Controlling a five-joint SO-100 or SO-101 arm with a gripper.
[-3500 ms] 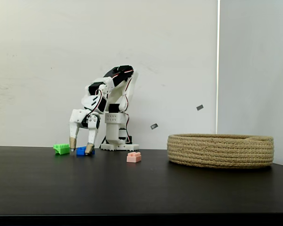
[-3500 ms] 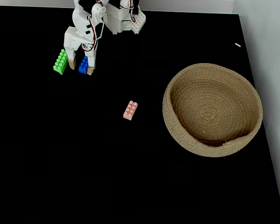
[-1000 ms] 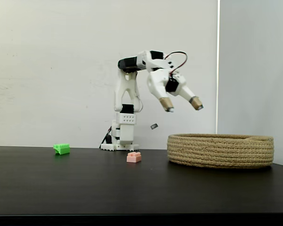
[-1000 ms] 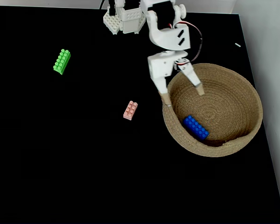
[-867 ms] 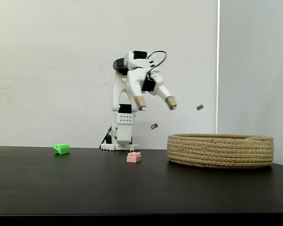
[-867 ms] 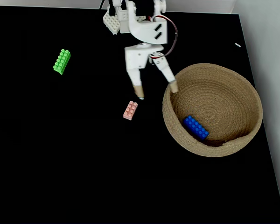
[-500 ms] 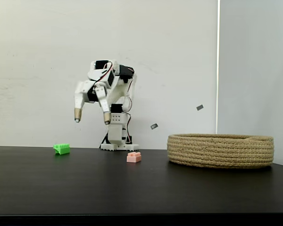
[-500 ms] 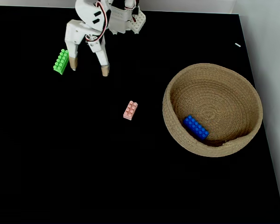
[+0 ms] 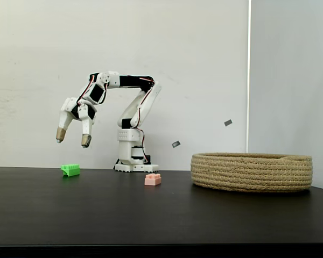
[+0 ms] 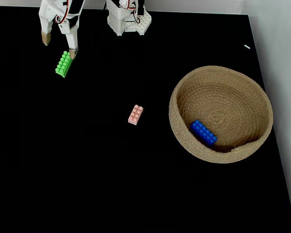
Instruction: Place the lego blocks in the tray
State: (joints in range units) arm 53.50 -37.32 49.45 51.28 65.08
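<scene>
Altogether three bricks, blue brick point(image 10: 203, 132) in basket point(image 10: 184, 90), two outside, end effector point(image 9: 71, 138) spread empty.

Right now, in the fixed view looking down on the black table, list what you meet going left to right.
Gripper → green brick → arm base → pink brick → basket, with the blue brick lying inside it.

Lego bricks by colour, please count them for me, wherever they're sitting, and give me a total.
Green brick: 1, on the table under the open pincer
Pink brick: 1, on the table beside the basket
Blue brick: 1, inside the basket
Total: 3
</scene>
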